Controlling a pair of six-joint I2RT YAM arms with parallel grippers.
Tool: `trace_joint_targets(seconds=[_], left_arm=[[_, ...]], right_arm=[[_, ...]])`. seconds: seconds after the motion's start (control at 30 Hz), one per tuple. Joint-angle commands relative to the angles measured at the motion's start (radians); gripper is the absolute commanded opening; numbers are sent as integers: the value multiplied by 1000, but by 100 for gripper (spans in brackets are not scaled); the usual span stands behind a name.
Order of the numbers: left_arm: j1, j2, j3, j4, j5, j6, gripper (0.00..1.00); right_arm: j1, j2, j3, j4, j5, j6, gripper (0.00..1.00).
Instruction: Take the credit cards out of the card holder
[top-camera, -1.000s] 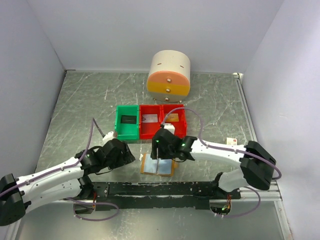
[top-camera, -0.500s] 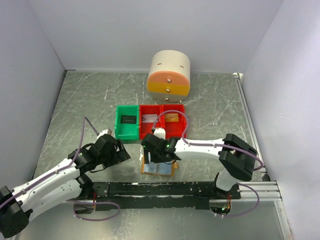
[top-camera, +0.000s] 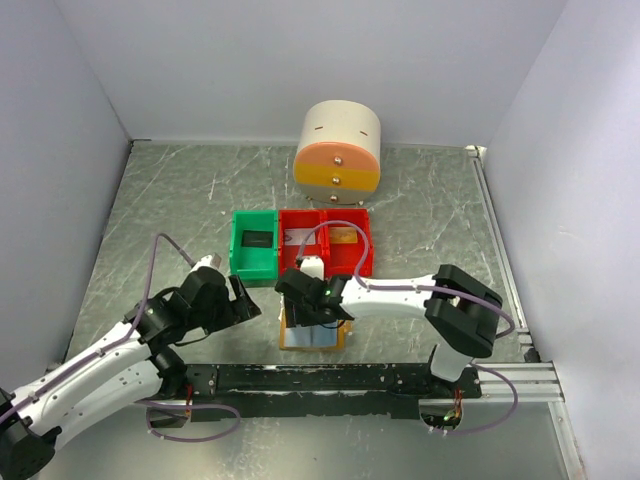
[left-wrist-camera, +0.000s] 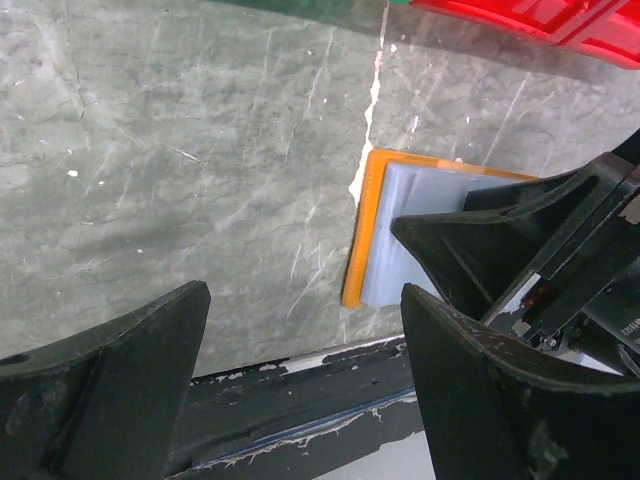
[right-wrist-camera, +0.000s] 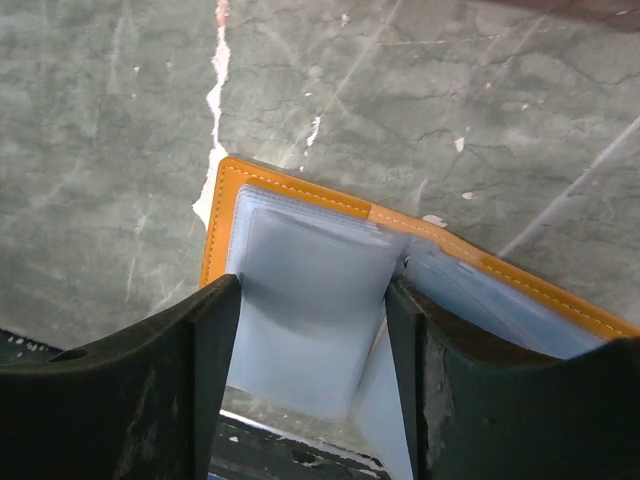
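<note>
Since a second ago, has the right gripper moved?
Yes. The right gripper has shifted left, from below the right red bin to below the left red bin, and is now over the card holder's left half.

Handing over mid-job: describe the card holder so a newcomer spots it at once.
From the round cream-and-orange drawer unit at the far side of the table, come nearer past the green bin and red bins. The card holder lies open under the right hand: flat, orange-rimmed, pale blue pockets, unlike the walled plastic bins.

Left end effector (left-wrist-camera: 300, 300) fingers spread above table (left-wrist-camera: 180, 150); card holder (left-wrist-camera: 405, 190) open, right end effector (left-wrist-camera: 440, 235) over it.
</note>
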Motion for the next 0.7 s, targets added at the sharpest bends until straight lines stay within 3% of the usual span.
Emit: trace_joint_targets(seconds=[0.0,0.27,0.37,0.67], left_arm=[[8,-18,17,-5,50,18,89],[8,16,8,46,104,30,89],[8,24,5,86,139,49,88],[8,70,-69,336,344,83,87]], right_arm=[[2,-38,-106,151,-103,8,59],[-27,-84,-202,274,-192,22,58],[-40,-92,-228,306,-214,23,51],[-126,-175,-418,591,-370,76,47]])
